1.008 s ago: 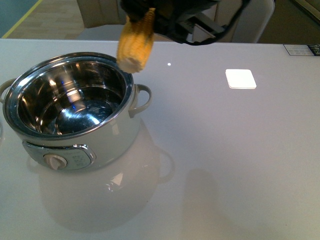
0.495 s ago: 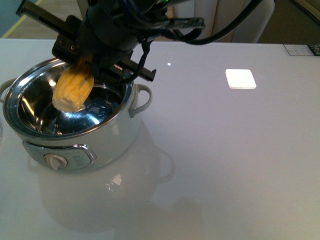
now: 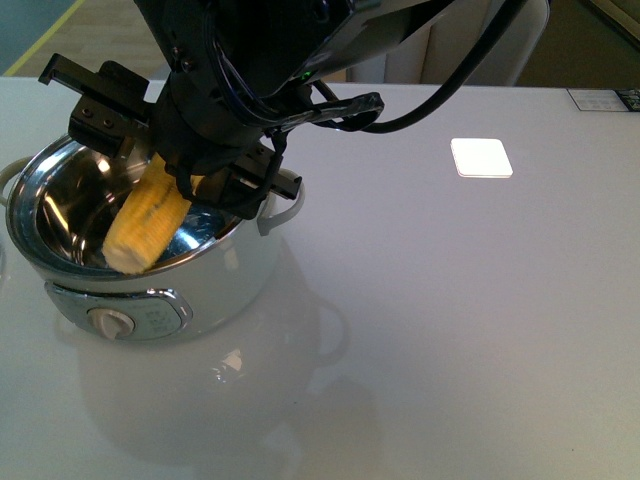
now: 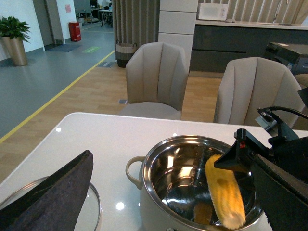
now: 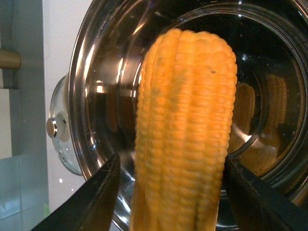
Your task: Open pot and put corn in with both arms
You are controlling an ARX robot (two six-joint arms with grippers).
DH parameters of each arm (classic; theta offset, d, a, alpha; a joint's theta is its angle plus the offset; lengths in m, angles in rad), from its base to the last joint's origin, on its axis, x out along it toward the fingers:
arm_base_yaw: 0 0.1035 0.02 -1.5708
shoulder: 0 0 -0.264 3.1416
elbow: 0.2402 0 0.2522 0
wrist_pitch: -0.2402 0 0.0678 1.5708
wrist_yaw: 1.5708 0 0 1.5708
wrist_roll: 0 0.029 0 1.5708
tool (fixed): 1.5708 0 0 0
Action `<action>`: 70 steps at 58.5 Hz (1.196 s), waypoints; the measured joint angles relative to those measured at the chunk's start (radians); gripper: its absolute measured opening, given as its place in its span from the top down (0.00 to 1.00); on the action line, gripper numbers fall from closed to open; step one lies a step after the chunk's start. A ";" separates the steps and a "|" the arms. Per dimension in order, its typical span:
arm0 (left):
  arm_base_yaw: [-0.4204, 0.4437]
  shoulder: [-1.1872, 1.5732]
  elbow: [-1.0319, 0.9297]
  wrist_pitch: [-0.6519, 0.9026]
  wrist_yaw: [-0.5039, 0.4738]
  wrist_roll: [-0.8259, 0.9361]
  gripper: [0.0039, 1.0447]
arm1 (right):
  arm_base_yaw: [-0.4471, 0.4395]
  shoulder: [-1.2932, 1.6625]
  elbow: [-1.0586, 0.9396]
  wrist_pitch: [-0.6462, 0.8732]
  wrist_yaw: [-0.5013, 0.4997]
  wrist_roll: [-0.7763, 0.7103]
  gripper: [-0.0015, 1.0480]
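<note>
The far rim of the electric cooking pot (image 3: pixel 222 288) is hidden in the front view by the black bulk of the right arm (image 3: pixel 230 70), and the fingers are lost in that mass. Of the left pincer (image 4: pixel 57 188) both dark, felt-like fingers are seen, cut off at the frame edge. They stand wide apart, so the pincer is open. Beneath the left finger the rim of a glass lid (image 4: pixel 95 204) is partly shown on the counter (image 3: pixel 470 320), and contact between the two cannot be made out.

The corn cob (image 3: pixel 148 218) is pinched by the right pincer (image 5: pixel 171 161), with one dark finger pressed against each side of the cob. From the grip the cob hangs tilted, away from the pincer and down into the pot's mouth. Its free end is seen near the inner wall on the knob-panel side. Whether that end touches the steel cannot be told.

The pot stands uncovered directly under the right pincer. Inside it, only the lower part of the cob and blurred yellow reflections on the shiny steel are seen. The knobbed glass lid lies just beside the pot in the right wrist view. A white square (image 3: pixel 481 157) lies on the counter, well apart from the pincer.
</note>
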State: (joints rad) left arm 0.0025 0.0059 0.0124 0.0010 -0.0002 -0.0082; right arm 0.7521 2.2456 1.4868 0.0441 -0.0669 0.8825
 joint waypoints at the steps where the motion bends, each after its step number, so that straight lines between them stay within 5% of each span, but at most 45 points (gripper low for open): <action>1: 0.000 0.000 0.000 0.000 0.000 0.000 0.06 | -0.002 -0.003 -0.006 0.003 0.000 0.002 0.26; 10: 0.000 0.000 0.000 0.000 0.000 0.000 0.06 | -0.031 -0.054 -0.070 0.032 0.002 0.024 0.07; 28: 0.000 0.000 0.000 0.000 0.000 0.000 0.06 | -0.193 -0.369 -0.346 0.159 0.060 -0.029 0.08; 47: 0.000 0.000 0.000 0.000 0.000 0.000 0.06 | -0.443 -0.905 -0.808 0.132 0.118 -0.432 0.09; 53: 0.000 0.000 0.000 0.000 0.000 0.000 0.06 | -0.488 -1.016 -1.001 0.499 0.291 -0.653 0.23; 58: 0.000 0.000 0.000 0.000 0.000 0.000 0.06 | -0.521 -1.070 -1.111 0.715 0.292 -0.769 0.37; 70: 0.000 0.000 0.000 0.000 0.000 0.000 0.06 | -0.583 -1.193 -1.252 0.764 0.230 -0.855 0.70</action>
State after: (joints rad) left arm 0.0025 0.0059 0.0124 0.0010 -0.0006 -0.0082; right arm 0.1692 1.0523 0.2344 0.8078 0.1627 0.0277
